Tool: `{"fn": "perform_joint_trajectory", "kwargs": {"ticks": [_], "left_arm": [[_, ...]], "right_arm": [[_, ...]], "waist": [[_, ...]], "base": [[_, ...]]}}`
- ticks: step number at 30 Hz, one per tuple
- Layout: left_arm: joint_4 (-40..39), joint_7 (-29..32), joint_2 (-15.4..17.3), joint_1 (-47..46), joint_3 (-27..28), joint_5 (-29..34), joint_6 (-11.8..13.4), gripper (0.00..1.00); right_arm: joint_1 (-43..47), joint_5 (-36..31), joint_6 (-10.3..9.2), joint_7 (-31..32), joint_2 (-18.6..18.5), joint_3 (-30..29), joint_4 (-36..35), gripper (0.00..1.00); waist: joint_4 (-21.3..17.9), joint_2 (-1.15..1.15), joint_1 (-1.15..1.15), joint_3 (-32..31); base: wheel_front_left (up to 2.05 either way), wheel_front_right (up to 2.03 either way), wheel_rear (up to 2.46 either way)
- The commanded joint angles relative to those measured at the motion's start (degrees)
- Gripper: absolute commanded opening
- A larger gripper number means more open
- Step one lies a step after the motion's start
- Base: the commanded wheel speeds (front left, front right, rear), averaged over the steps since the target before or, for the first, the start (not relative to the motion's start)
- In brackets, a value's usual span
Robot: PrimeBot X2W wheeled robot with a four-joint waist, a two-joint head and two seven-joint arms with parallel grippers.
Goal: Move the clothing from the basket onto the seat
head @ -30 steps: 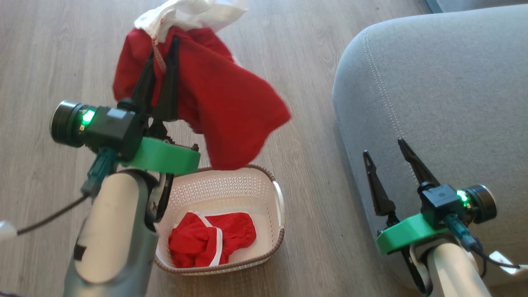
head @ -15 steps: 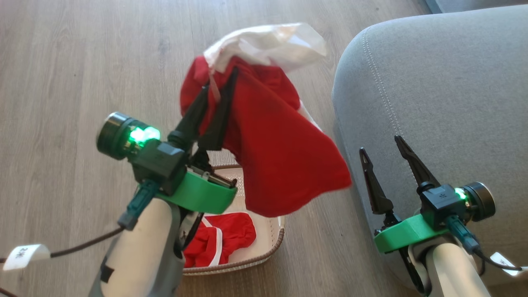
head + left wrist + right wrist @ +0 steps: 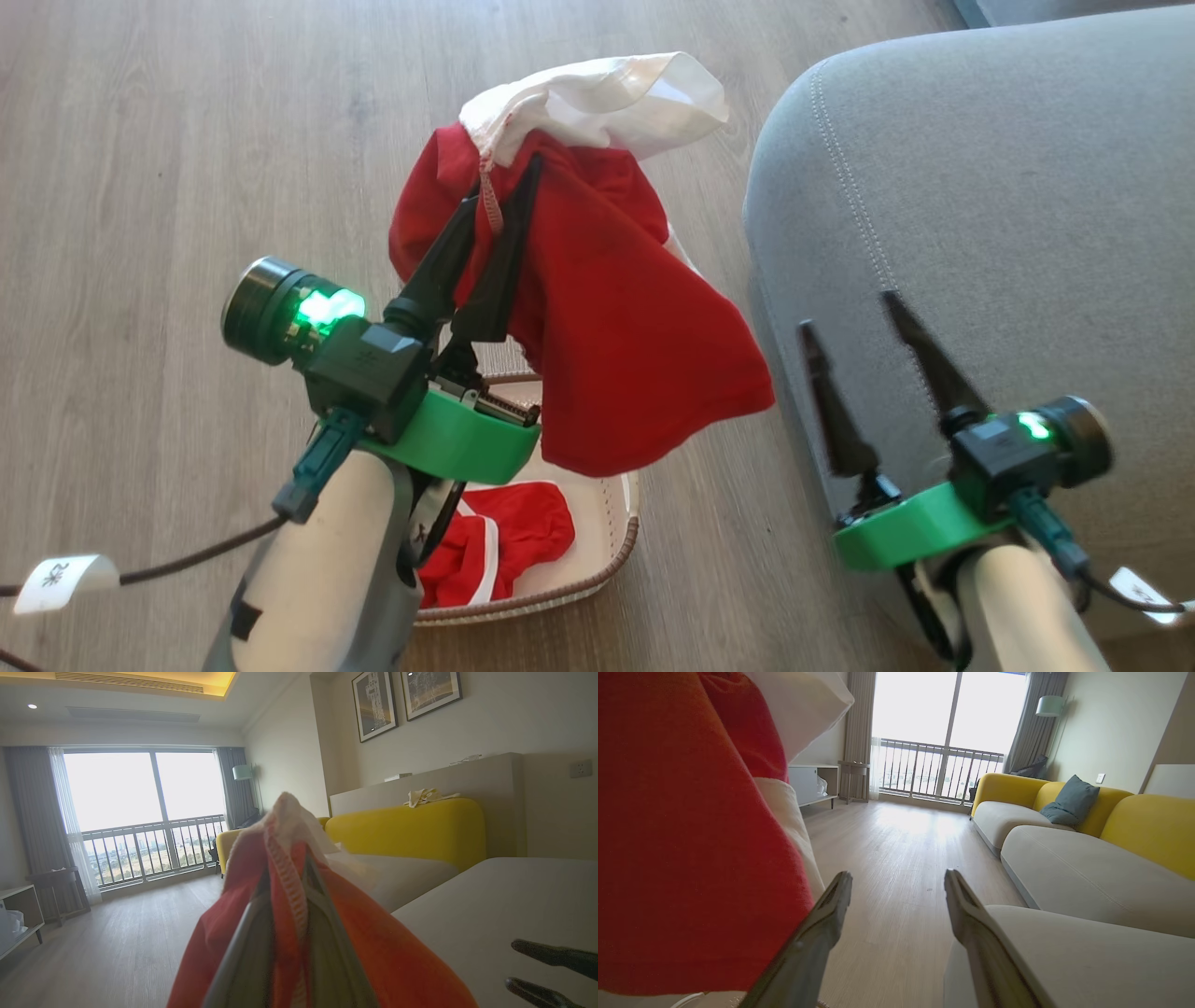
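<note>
Wood floor (image 3: 187, 140) below, my left gripper (image 3: 504, 182) pinches one garment (image 3: 635, 373) high to clear the basket (image 3: 597, 579); right gripper (image 3: 848, 313) gapes empty by the seat (image 3: 1008, 187).

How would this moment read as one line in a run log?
left gripper: shut on held garment, out of basket | right gripper: open, by seat | second garment: in basket

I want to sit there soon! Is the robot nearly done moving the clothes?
No clothing shows on the seat yet. The left gripper holds one red garment up in the air. The second garment waits in the basket. The right gripper is open and empty.
</note>
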Motion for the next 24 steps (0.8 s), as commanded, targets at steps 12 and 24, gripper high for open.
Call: {"fn": "perform_joint_trajectory", "kwargs": {"ticks": [12,24], "left_arm": [[-1.4,-0.3,0.1,-2.3,1.0,1.2,-0.5,0.00],[-1.1,-0.3,0.1,-2.3,-2.2,2.3,-2.5,0.00]], "right_arm": [[-6.5,15.0,-0.01,-0.5,-14.0,21.6,-8.1,1.00],[-9.7,20.4,-0.01,-0.5,-16.1,23.6,-5.7,1.00]], "waist": [[-0.2,0.00,0.00,0.1],[1.2,0.00,0.00,0.4]], "base": [[0.00,0.00,0.00],[0.00,0.00,0.00]]}}
